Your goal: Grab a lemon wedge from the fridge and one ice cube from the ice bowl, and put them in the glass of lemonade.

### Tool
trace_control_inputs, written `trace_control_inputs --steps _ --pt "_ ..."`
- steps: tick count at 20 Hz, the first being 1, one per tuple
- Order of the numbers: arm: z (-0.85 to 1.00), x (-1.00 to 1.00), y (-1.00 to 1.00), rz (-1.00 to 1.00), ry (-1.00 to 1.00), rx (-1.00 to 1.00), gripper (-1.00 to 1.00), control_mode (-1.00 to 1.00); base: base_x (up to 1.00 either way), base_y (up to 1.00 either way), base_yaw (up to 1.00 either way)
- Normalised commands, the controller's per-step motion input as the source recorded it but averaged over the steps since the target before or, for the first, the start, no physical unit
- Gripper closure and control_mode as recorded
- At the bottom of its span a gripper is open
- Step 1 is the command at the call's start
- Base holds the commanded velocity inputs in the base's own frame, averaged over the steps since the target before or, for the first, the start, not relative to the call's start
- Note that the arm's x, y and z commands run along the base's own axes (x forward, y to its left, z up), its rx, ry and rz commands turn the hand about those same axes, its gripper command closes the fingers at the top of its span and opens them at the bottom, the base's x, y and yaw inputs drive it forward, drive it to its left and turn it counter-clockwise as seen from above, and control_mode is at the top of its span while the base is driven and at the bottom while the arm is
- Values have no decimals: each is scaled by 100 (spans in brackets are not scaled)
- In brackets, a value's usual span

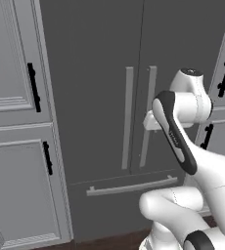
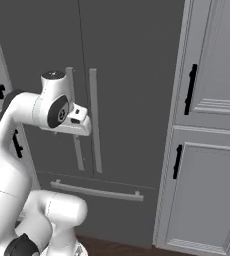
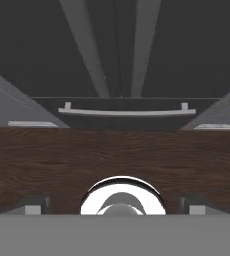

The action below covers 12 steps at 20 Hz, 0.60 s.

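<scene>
My gripper [image 3: 115, 205] is spread wide and grasps nothing; in the hand view its two finger tips [image 3: 34, 205] stand far apart, looking down over the dark wood floor [image 3: 112, 150] toward the foot of the fridge [image 1: 134, 73]. I judge the hand is held at door-handle height and released because the doors come first: both are shut, so the lemon wedge must sit somewhere behind them, hidden from me. The two long bar handles [image 1: 128, 117] run side by side at the door seam, near the wrist, with the drawer handle [image 2: 94, 191] below. Light grey panelled cabinets [image 2: 207, 150] with black handles flank the fridge on both sides.
</scene>
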Motion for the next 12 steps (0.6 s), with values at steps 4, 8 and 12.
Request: trace_control_inputs --steps 4,8,12 --pt "0 0 0 0 0 0 -100 100 -43 19 11" --pt "0 0 0 0 0 0 -100 100 -1 26 42" --pt "0 0 0 0 0 0 -100 100 -5 5 45"
